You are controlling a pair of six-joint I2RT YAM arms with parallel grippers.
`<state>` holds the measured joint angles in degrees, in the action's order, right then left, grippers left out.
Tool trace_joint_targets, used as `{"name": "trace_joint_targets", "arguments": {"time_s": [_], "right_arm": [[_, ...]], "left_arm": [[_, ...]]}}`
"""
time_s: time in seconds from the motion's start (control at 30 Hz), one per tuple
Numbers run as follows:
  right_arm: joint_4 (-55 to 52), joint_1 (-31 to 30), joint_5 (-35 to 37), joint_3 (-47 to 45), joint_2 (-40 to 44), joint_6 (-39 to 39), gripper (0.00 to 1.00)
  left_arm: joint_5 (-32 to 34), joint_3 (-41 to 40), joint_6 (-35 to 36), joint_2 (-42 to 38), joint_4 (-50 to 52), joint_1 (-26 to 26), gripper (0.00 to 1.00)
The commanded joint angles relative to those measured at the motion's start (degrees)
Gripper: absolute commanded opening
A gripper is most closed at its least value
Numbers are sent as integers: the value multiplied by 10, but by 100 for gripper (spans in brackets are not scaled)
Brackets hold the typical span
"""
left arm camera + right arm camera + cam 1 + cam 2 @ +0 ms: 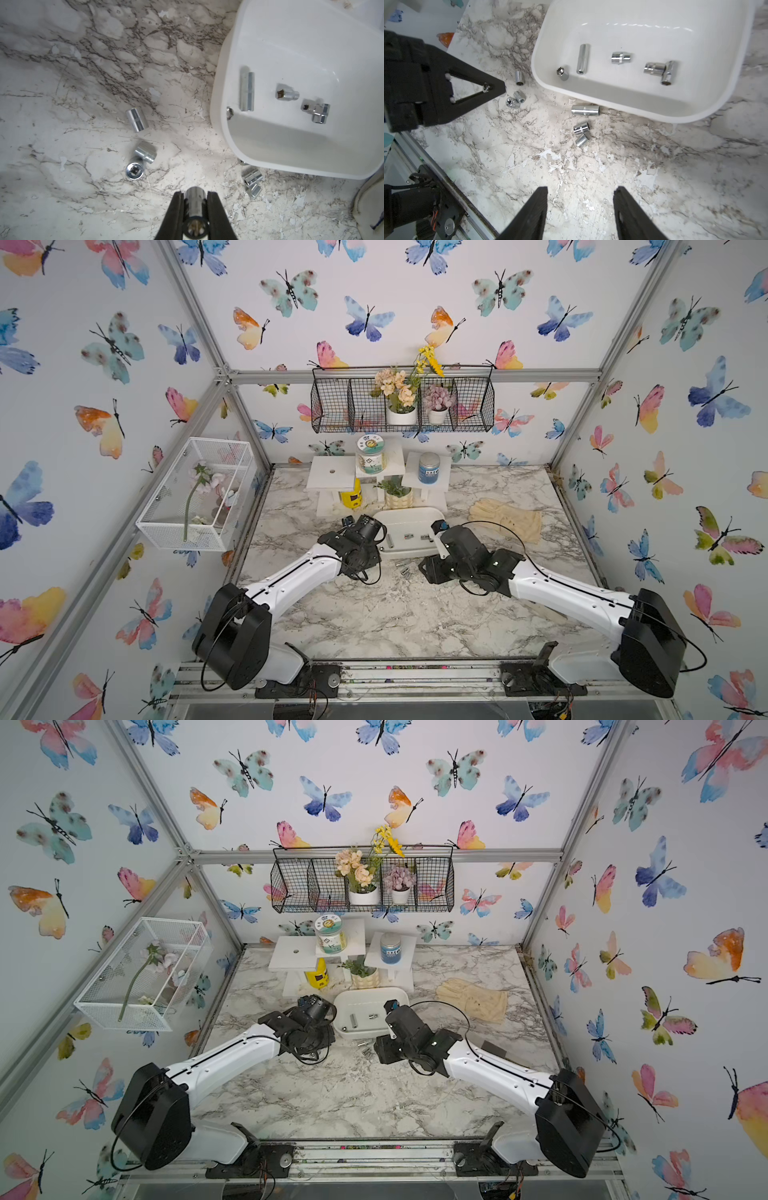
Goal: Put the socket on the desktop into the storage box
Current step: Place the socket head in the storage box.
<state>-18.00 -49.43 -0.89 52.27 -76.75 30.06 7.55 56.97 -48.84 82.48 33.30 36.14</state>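
Observation:
My left gripper (195,194) is shut on a chrome socket (195,205) and hangs above the marble desktop (374,614), a little short of the storage box's (220,128) left corner. Several more sockets lie loose on the desktop in front of the box: a group of three (137,120) (145,152) (134,170), a touching pair (581,127) (581,140), and a longer one (585,109) against the box wall. Several sockets rest inside the white storage box (537,68), among them a long one (583,58). My right gripper (581,189) stands open over bare marble, nothing between its fingers.
A cream glove (507,518) lies to the right of the box. Behind it stand white shelves (332,472) with jars, a yellow can (351,493) and a potted plant (397,493). A white mesh basket (195,493) hangs on the left wall, a black wire basket (403,406) at the back.

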Motion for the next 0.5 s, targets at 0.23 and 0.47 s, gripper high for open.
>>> {"name": "trace_joint_targets", "arguments": {"time_s": [0.23, 0.47], "right_arm": [[-6, 45, -6, -46, 57, 13, 57], [-9, 70, -9, -55, 76, 12, 57]], "left_arm": [[-7, 88, 8, 65, 18, 48, 1], [6, 169, 20, 120, 27, 70, 1]]}}
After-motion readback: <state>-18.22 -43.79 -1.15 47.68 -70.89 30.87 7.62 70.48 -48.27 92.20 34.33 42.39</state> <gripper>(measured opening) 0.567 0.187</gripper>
